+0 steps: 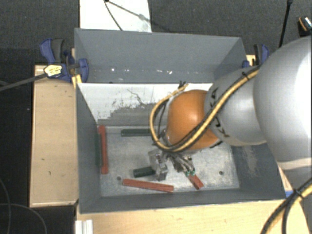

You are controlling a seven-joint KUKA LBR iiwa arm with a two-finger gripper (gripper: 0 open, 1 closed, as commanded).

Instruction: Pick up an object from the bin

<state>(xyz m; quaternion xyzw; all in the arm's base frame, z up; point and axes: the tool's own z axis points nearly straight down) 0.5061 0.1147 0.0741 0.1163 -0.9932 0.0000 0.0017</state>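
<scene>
My gripper [171,168] is down at the bin floor, right of centre near the front, under the orange cover. Its two metal fingers stand apart, open, and I see nothing between them. A short dark green block [143,171] lies on the floor just left of the left finger [161,167], close to it or touching. A small red piece [196,182] lies just right of and below the right finger. A long red stick [147,185] lies flat along the front of the bin, below the gripper.
Another red stick [103,150] stands along the left wall with a dark strip beside it. A dark green stick [135,132] lies at the back of the floor. The arm and its cables cover the bin's right half.
</scene>
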